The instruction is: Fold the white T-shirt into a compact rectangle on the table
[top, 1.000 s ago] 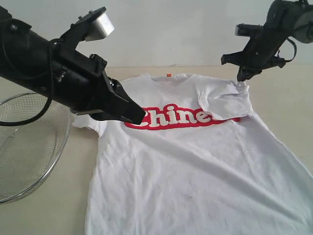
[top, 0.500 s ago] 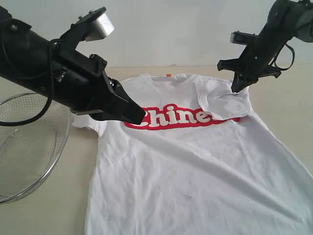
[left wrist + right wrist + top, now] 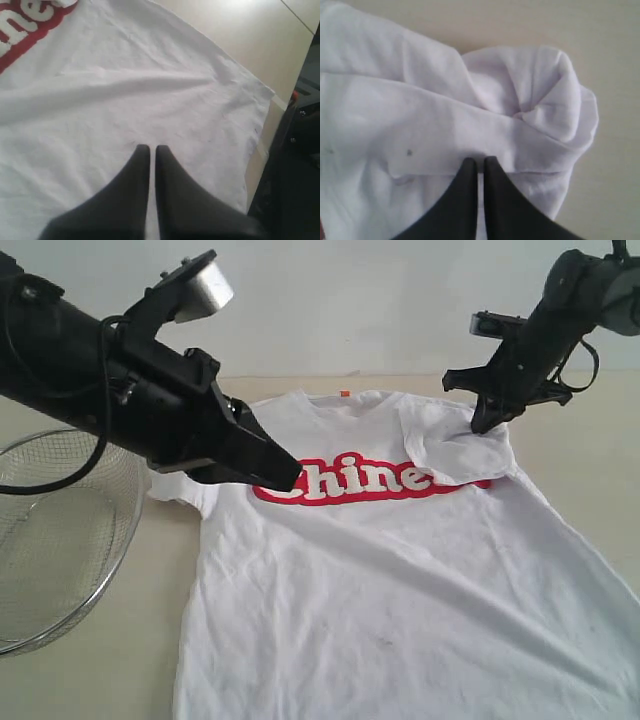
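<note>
White T-shirt (image 3: 400, 580) lies flat on the surface (image 3: 590, 440), one sleeve (image 3: 450, 445) folded in. Right end effector (image 3: 482, 424) is pinched together at that sleeve; whether it has caught cloth, I can't tell. Left end effector (image 3: 284, 476) is closed and empty over the chest. Danger: a snagged layer could drag the fold open

White T-shirt (image 3: 380, 570) lies on the table (image 3: 590, 440), right gripper (image 3: 481, 424) at its folded sleeve (image 3: 450, 448).
</note>
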{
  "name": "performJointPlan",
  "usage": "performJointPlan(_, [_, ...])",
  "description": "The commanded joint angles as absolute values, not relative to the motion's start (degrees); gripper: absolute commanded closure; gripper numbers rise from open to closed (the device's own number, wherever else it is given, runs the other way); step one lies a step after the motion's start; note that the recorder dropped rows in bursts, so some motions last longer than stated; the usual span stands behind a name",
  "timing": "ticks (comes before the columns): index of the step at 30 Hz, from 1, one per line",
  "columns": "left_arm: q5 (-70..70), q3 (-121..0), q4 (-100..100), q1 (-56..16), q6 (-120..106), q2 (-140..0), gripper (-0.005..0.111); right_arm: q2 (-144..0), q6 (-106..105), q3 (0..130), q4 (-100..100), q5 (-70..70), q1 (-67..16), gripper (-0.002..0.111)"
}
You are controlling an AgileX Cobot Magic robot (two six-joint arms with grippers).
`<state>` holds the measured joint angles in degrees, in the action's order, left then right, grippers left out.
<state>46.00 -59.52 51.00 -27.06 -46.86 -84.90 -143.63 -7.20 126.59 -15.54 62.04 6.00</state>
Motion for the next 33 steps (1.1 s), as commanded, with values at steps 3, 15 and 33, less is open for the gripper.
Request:
performJointPlan(3, [46.08, -59.29, 52.0, -27.35, -46.26, -83.51, 0.102, -136.63, -7.6, 125.68, -14.66, 67.3, 6.16, 0.108])
performJointPlan(15, [46.47, -59.29, 52.04, -27.35, -46.26, -83.18, 0.102, -131.17, -7.62, 103.28, -10.2, 60.33, 6.05, 0.108])
performJointPlan(33, [46.47, -59.29, 52.04, -27.35, -45.81, -83.18, 0.102, -119.81, -13.89, 90.66, -9.02, 56.07, 4.52, 0.108])
